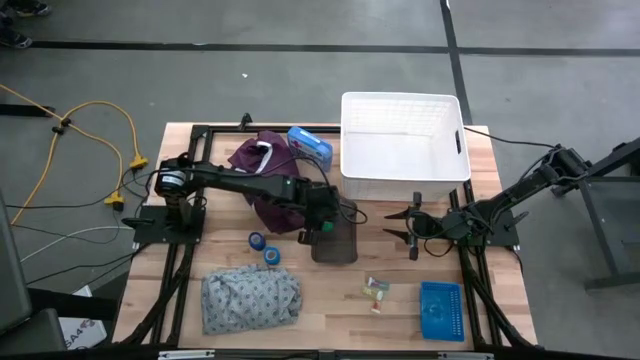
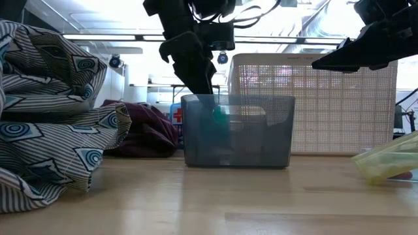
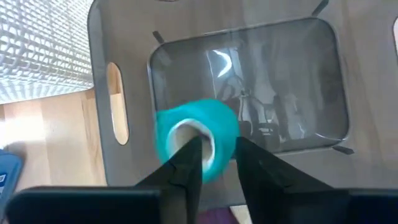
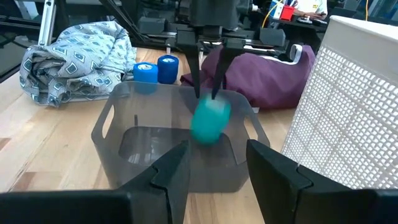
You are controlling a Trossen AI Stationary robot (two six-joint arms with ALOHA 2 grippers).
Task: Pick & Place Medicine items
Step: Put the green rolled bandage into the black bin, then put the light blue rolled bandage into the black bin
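Observation:
My left gripper [image 1: 322, 222] points down over the far end of a grey see-through bin [image 1: 335, 243], fingers slightly open. In the right wrist view a teal roll [image 4: 210, 121] shows blurred just below my left gripper's fingertips [image 4: 206, 94], apart from them and inside the bin's walls. The low view shows the teal roll [image 2: 219, 117] in mid-air within the bin [image 2: 238, 130]. Two blue rolls [image 1: 264, 248] stand on the table left of the bin. Tiny pale pieces [image 1: 376, 290] lie near the front. My right gripper [image 1: 413, 226] waits open, right of the bin.
A white mesh basket [image 1: 404, 135] stands far right of centre. A maroon garment [image 1: 262, 165] and a blue box [image 1: 311, 146] lie beside it. A grey patterned cloth [image 1: 250, 298] is front left, a small blue basket [image 1: 441, 310] front right. Bare wood lies between them.

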